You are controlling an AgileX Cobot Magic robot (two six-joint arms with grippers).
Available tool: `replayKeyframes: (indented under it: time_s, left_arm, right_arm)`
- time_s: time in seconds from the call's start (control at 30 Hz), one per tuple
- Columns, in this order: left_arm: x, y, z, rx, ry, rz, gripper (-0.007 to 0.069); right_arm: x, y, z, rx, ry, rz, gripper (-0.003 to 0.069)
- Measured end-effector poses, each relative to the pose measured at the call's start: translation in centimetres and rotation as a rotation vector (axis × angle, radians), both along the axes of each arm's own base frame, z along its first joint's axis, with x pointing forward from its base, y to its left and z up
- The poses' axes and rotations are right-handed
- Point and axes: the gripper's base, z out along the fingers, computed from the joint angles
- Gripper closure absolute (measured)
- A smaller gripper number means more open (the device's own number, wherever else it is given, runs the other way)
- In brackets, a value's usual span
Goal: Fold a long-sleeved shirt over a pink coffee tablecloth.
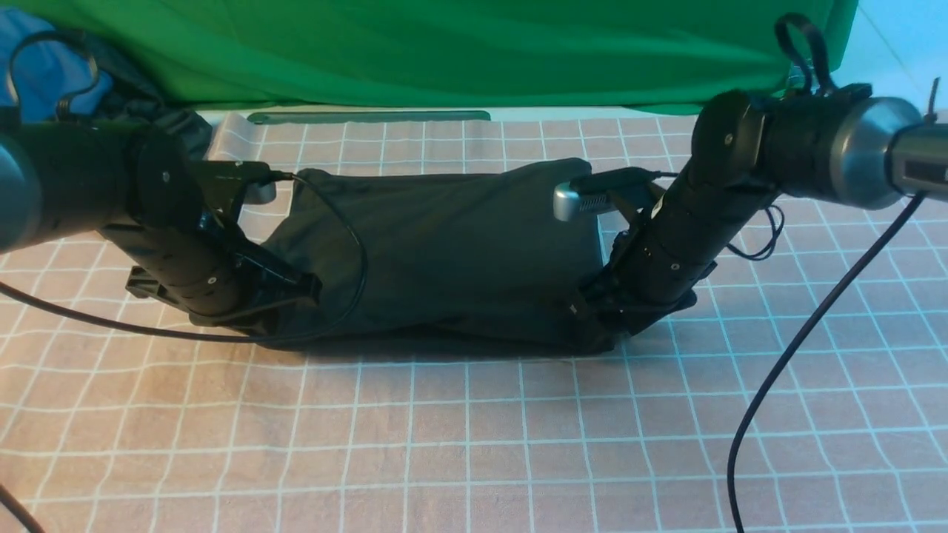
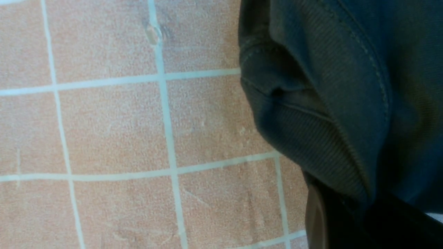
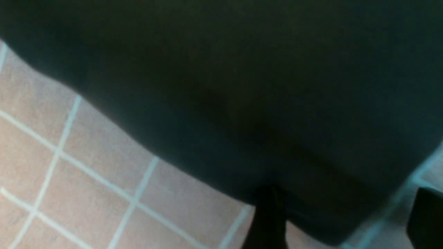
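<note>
A long-sleeved shirt (image 1: 444, 252), folded into a dark oblong bundle, is seen lying across the middle of the pink coffee tablecloth (image 1: 474, 444), its long near edge running roughly parallel to the front of the table. The left gripper (image 1: 300, 285) is lowered to the bundle's left end, where its jaws are clenched on the fabric; in the left wrist view a ribbed, stitched hem (image 2: 311, 114) is bunched and drawn into the jaws, with bare checked cloth (image 2: 104, 138) lying alongside that edge. The right gripper (image 1: 600, 311) is set at the bundle's near right corner, its jaws released and spread; in the right wrist view one finger (image 3: 268, 218) is shown against the shirt's rounded edge (image 3: 221, 103) and the other (image 3: 427, 218) well apart from it, over the cloth. A wide band of uncovered tablecloth is left in front of the garment, and further open squares are visible to the right of it. Behind the bundle a narrower strip of cloth is bounded by a green backdrop (image 1: 444, 52). Black cables (image 1: 800, 348) are trailed across the open cloth on both sides.
</note>
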Motion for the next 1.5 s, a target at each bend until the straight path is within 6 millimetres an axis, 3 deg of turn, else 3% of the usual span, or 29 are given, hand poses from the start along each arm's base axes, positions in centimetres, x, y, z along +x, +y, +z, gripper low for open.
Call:
replayKeyframes:
  time_s: [0.1, 0.13, 0.2, 0.3, 0.4, 0.57, 0.77, 0.93, 1.03, 1.07, 1.1, 1.2, 1.27, 1.3, 1.33, 1.37, 1.4, 1.43, 1.47, 1.5]
  left_arm:
    - [0.0, 0.0, 0.0, -0.005, 0.001, 0.013, 0.0561]
    - [-0.1, 0.0, 0.2, -0.008, 0.002, 0.021, 0.0561]
    - [-0.3, 0.0, 0.6, -0.012, -0.001, 0.029, 0.0561]
    - [-1.0, 0.1, 2.0, -0.024, -0.007, 0.045, 0.0561]
    - [-2.1, 0.1, 3.2, -0.045, 0.028, 0.078, 0.0561]
    - [-4.4, 0.1, 4.8, -0.087, 0.088, 0.15, 0.0561]
    - [-8.0, -0.2, 3.6, -0.14, 0.228, 0.215, 0.0561]
    - [-9.3, -0.2, 1.9, -0.153, 0.292, 0.247, 0.0564]
    - [-9.6, 0.1, 1.3, -0.125, 0.293, 0.243, 0.0566]
    - [-9.6, 0.1, 1.3, -0.121, 0.29, 0.242, 0.0561]
    - [-9.6, 0.3, 1.3, -0.099, 0.282, 0.234, 0.0523]
    - [-9.5, 0.6, 1.2, -0.065, 0.272, 0.239, 0.0428]
    - [-9.4, 0.8, 1.4, -0.054, 0.269, 0.245, 0.0359]
    - [-9.3, 0.9, 1.7, -0.046, 0.27, 0.244, 0.0292]
    - [-9.3, 0.9, 1.8, -0.044, 0.275, 0.244, 0.0284]
    - [-9.1, 1.0, 2.4, -0.032, 0.281, 0.239, 0.0237]
    - [-8.9, 1.1, 3.0, -0.016, 0.285, 0.234, 0.0209]
    - [-8.9, 1.1, 3.0, -0.016, 0.285, 0.234, 0.0207]
    - [-8.8, 1.2, 3.9, 0.003, 0.273, 0.227, 0.0196]
    - [-8.7, 1.2, 4.3, 0.003, 0.258, 0.226, 0.02]
  right_arm:
    - [-0.1, 0.2, -0.1, 0.002, -0.003, 0.032, 0.0328]
    - [-0.1, 0.3, -0.1, 0.002, 0.001, 0.04, 0.0468]
    - [-0.2, 0.3, 0.3, 0.0, 0.007, 0.052, 0.0538]
    - [-0.8, 0.2, 1.7, -0.008, 0.037, 0.072, 0.0538]
    - [-2.2, -0.4, 4.4, -0.03, 0.085, 0.091, 0.0538]
    - [-4.9, -1.3, 7.1, -0.038, 0.143, 0.104, 0.0538]
    - [-8.1, -2.5, 5.7, -0.054, 0.222, 0.082, 0.0538]
    - [-8.8, -2.9, 3.9, -0.066, 0.23, 0.05, 0.0502]
    - [-8.8, -3.5, 3.5, -0.116, 0.213, 0.05, 0.0371]
    - [-8.8, -3.6, 3.5, -0.118, 0.212, 0.05, 0.0361]
    - [-8.9, -3.7, 3.5, -0.132, 0.223, 0.057, 0.0281]
    - [-9.2, -4.1, 3.7, -0.174, 0.243, 0.079, 0.0235]
    - [-9.4, -4.4, 4.6, -0.189, 0.219, 0.084, 0.0301]
    - [-9.4, -4.5, 5.4, -0.193, 0.19, 0.083, 0.0382]
    - [-9.4, -4.6, 5.8, -0.19, 0.175, 0.083, 0.0398]
    - [-9.7, -4.9, 7.9, -0.181, 0.107, 0.067, 0.052]
    - [-10.1, -5.1, 9.5, -0.172, 0.056, 0.057, 0.0575]
    - [-10.2, -5.2, 9.8, -0.168, 0.045, 0.057, 0.0575]
    - [-11.2, -5.7, 12.7, -0.137, -0.052, 0.041, 0.0609]
    - [-11.7, -5.9, 13.8, -0.12, -0.095, 0.032, 0.0615]
